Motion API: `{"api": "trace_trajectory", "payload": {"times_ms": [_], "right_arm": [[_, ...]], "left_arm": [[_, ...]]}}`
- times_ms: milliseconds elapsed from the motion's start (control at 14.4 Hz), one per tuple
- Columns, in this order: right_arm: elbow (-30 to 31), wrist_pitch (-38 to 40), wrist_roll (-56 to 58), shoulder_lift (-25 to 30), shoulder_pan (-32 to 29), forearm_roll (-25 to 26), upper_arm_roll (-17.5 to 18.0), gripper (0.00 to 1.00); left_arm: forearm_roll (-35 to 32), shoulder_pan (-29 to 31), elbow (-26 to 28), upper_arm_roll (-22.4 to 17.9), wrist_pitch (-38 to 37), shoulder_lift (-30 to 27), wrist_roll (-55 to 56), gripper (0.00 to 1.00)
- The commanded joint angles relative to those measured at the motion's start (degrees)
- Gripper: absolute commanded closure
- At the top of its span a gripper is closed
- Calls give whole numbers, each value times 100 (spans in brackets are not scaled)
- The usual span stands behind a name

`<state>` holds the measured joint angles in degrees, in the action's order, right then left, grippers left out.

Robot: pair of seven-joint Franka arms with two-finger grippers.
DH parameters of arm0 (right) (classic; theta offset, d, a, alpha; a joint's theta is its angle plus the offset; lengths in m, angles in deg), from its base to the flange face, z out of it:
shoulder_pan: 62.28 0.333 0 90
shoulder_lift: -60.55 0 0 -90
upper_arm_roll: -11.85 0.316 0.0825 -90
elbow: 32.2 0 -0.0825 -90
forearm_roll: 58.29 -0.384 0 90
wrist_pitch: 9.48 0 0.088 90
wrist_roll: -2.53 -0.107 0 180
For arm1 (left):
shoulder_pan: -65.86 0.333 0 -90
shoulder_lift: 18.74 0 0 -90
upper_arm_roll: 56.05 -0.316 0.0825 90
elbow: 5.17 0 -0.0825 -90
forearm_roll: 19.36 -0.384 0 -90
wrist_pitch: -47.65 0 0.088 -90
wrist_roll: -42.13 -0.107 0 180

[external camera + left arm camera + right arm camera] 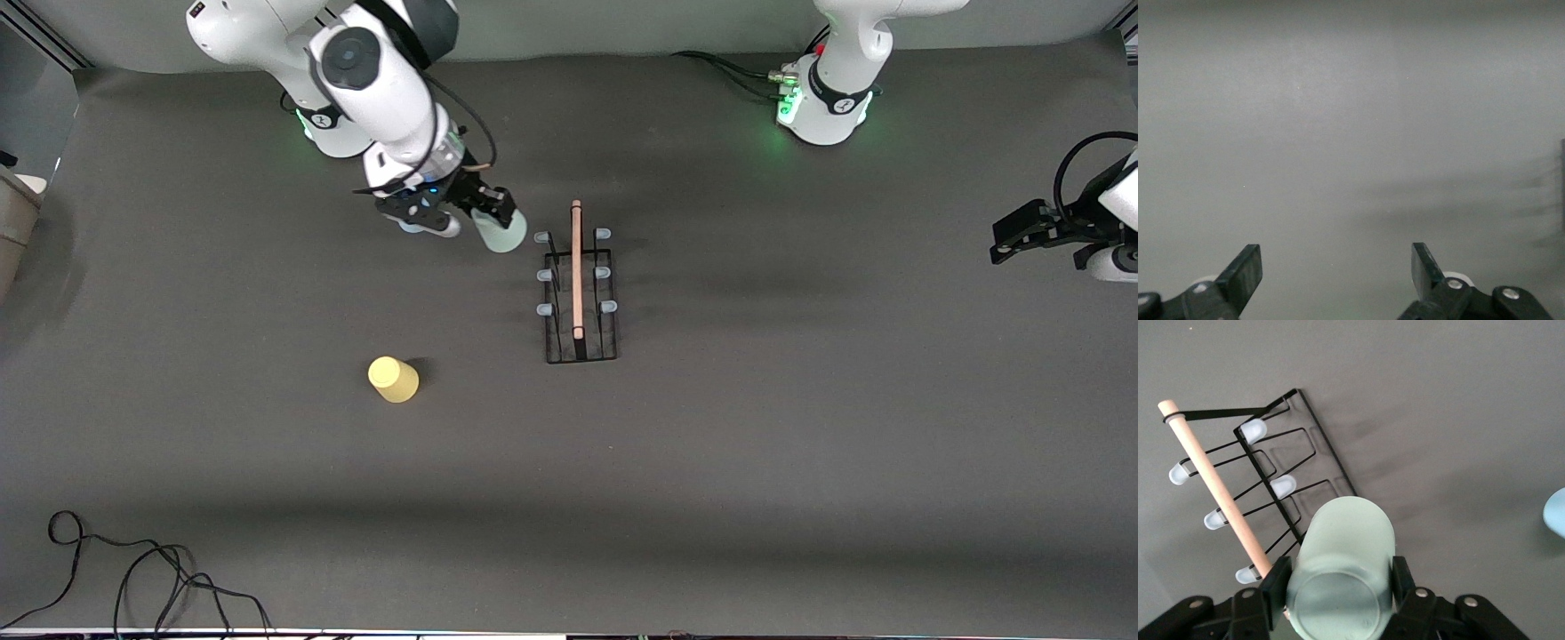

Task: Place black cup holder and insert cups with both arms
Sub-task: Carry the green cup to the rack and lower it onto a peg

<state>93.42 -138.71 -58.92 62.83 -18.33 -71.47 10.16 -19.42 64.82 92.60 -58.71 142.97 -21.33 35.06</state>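
The black cup holder stands mid-table, its wooden rod handle running toward the front camera. All its pale-tipped prongs are bare. My right gripper is shut on the pale green cup, held tilted in the air. The cup is just beside the holder's farthest prong on the right arm's side. In the right wrist view the green cup sits between the pads, over the rack. The yellow cup stands upside down nearer the camera. A light blue cup shows at the edge. My left gripper waits open.
Grey cloth covers the whole table. A loose black cable lies at the near edge toward the right arm's end. The left wrist view shows only bare cloth between the open left gripper.
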Motion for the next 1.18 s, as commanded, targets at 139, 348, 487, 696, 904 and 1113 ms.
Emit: {"api": "trace_trajectory", "payload": {"times_ms": [139,348,487,696,904,1113], "right_arm": [[-591,21,-746,-719,315,430,-33,100],[-600,-75,-737,-878,387,439,-42,100],[-600,-233,-746,-974,439,430,-33,100],[-600,-347,-746,-1150,527,439,-42,100],[-600,-365,-746,-1238,536,439,-42,43],[-609,-365,-737,-1238,527,430,-42,0]], "left_arm": [[111,-1,40,-6,92,-6,-66,0],[120,8,49,-15,136,-5,-58,0],[129,-10,49,-15,127,-5,-49,0],[120,-1,40,-15,127,-5,-40,0],[129,-19,49,-6,145,12,-40,0],[129,-19,49,-15,145,38,-31,0]]}}
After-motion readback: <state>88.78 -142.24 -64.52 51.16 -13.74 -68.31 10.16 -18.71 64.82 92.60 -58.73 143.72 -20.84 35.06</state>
